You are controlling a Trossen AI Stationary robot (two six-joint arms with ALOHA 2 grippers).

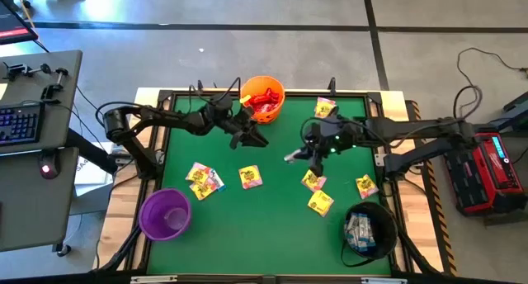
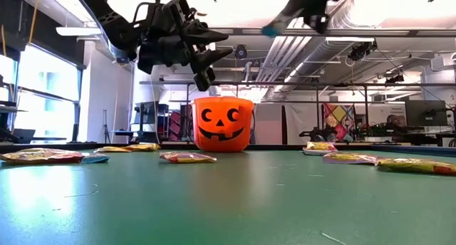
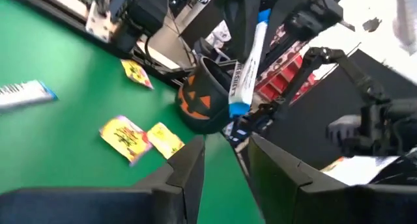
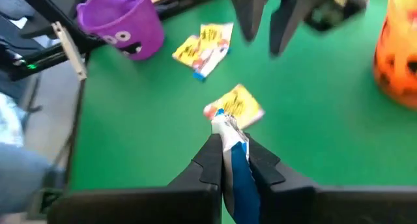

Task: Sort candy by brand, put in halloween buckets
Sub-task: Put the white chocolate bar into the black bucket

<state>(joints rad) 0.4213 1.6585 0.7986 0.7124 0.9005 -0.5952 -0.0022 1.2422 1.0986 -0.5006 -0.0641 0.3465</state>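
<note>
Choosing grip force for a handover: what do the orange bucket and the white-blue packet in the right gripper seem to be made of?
Orange bucket: likely moulded plastic, smooth and slightly glossy, its black face looking printed. White-blue packet, pinched in the right gripper: apparently thin printed film, flat, crinkled at its end.

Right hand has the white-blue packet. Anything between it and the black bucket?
Nothing visible blocks it. The right hand holds the white-blue packet raised above the mat. The black bucket sits at the mat's corner on the right arm's side, mouth open; only flat yellow packets lie between, low on the mat.
</note>
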